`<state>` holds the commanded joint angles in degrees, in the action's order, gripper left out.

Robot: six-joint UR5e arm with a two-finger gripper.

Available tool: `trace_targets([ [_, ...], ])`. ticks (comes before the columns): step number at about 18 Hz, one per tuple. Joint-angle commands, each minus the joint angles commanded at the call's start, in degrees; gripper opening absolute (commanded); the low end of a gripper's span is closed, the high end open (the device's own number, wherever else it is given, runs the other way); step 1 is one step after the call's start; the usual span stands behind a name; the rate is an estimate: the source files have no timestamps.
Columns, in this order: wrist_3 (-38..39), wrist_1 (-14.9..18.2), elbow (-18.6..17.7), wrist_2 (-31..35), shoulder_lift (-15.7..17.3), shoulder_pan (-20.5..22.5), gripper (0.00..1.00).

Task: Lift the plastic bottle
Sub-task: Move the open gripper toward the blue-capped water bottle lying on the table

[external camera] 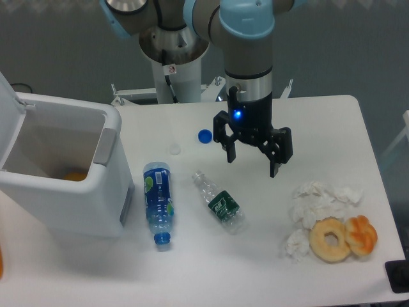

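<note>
On the white tabletop we see the plastic bottle lying on its side just right of a white bin, its blue cap toward the near edge and its blue label with a green mark facing up. It lies free, touching nothing else that we can make out.

Well apart from it, up and to the right, the gripper hangs with its jaws spread wide and nothing between them; a small blue light glows on its body. The arm above it is cut off by the top of the frame, so we see only its lower joints and the pale pedestal behind.

Between the two lies a smaller clear bottle with a dark green label, tilted, with no cap on its neck. A loose blue cap sits near the back, and beside it a faint pale ring that we cannot identify.

Inside the bin something orange shows, mostly hidden by the wall. At the right lie crumpled tissues, a plain doughnut and an orange pastry touching it. A dark object is cut off at the lower right corner.
</note>
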<state>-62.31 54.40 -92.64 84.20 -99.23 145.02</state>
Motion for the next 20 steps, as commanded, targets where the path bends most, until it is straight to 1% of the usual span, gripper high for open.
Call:
trace_targets([
  [8,0.97,0.26,-0.09,0.09,0.17,-0.09,1.00],
  [13,1.14,0.18,-1.49,-0.35,-0.62,-0.26,1.00],
  [15,4.28,0.18,-2.28,-0.26,-0.97,-0.26,1.00],
  [20,15.35,0.18,-2.20,-1.05,-2.55,-2.10,1.00],
])
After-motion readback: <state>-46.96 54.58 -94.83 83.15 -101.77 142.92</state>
